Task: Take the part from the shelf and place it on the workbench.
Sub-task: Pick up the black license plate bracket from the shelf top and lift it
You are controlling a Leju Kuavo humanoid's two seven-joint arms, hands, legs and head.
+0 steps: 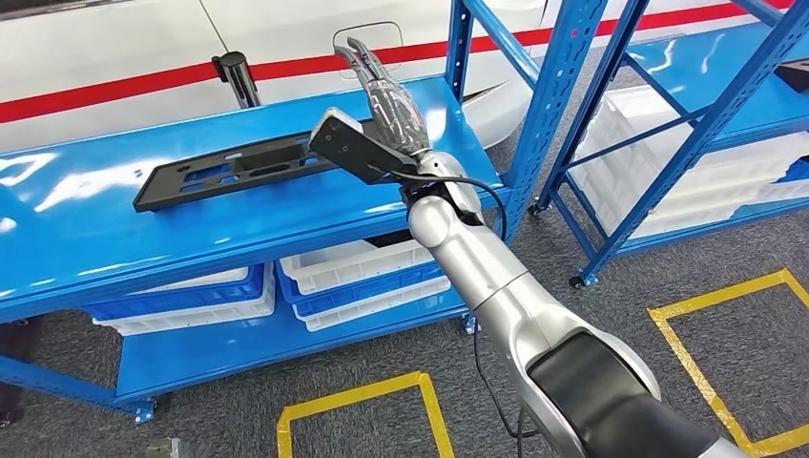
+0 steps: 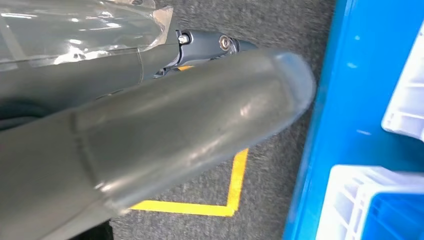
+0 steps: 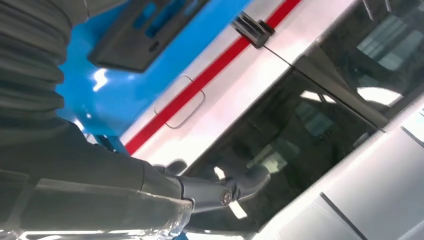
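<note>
One flat black plastic part (image 1: 234, 167), a long bracket pierced by rectangular cut-outs, lies on the glossy blue top deck of the steel shelf (image 1: 105, 239). Its right end lies toward the right side of the deck, with bare blue sheet open in front of it and to its left.

The right robot hand (image 1: 386, 100) reaches over the deck just right of the part, wrapped in clear crinkled film. Its dark fingers (image 1: 358, 55) stretch forward, close together and slightly curled, holding nothing; the black wrist block hangs over the part's right end, and whether it touches cannot be told. The silver arm runs back over the shelf's front edge.

In the left wrist view, the left robot hand (image 2: 165, 135) shows a thick smooth grey thumb and a film-wrapped finger over grey carpet with yellow floor tape (image 2: 235, 192); its spread cannot be told.

On the lower shelf sit two stacks of white and blue ribbed crates (image 1: 358, 277). A second blue rack (image 1: 668, 143) stands to the right, carrying white crates. Behind is a white vehicle with a red stripe (image 1: 114, 95).
</note>
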